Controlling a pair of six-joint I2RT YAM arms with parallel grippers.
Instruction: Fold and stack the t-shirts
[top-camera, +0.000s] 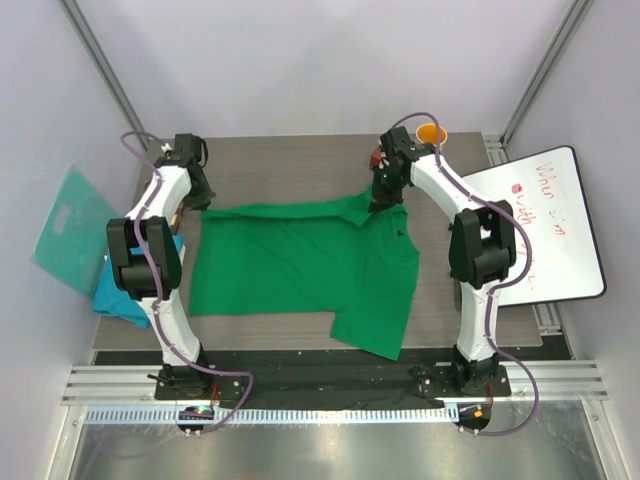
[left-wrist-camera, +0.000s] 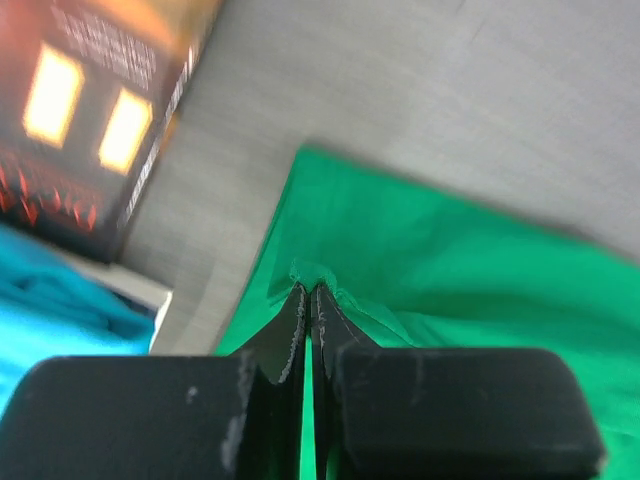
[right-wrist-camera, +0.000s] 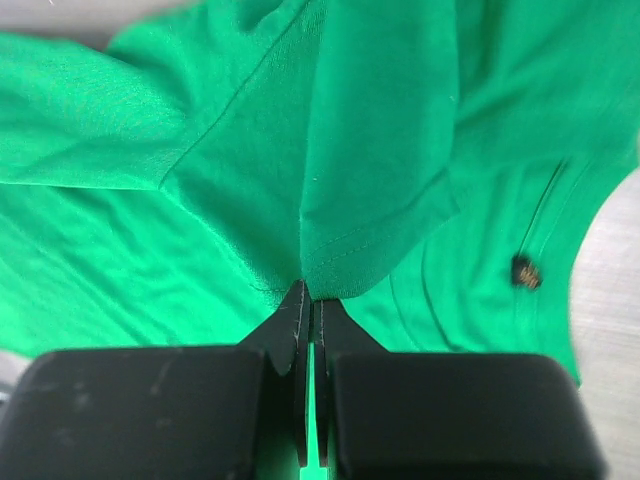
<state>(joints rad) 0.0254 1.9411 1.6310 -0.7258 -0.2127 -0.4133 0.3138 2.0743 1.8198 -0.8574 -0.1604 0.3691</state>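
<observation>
The bright green t-shirt (top-camera: 300, 270) lies spread on the table, its far edge folded over toward me. My left gripper (top-camera: 196, 205) is shut on the shirt's far left corner; in the left wrist view the jaws (left-wrist-camera: 310, 290) pinch a small peak of green cloth (left-wrist-camera: 450, 270). My right gripper (top-camera: 385, 200) is shut on the far right sleeve; in the right wrist view the jaws (right-wrist-camera: 310, 292) pinch a hemmed fold of the green shirt (right-wrist-camera: 380, 150). The teal-blue t-shirt (top-camera: 120, 295) lies crumpled at the table's left edge, partly behind my left arm, and shows in the left wrist view (left-wrist-camera: 50, 300).
A stiff teal board (top-camera: 68, 232) leans off the table's left side. An orange mug (top-camera: 431, 133) stands at the far right corner. A whiteboard (top-camera: 545, 225) lies to the right. A dark printed box (left-wrist-camera: 90, 110) sits near the left gripper.
</observation>
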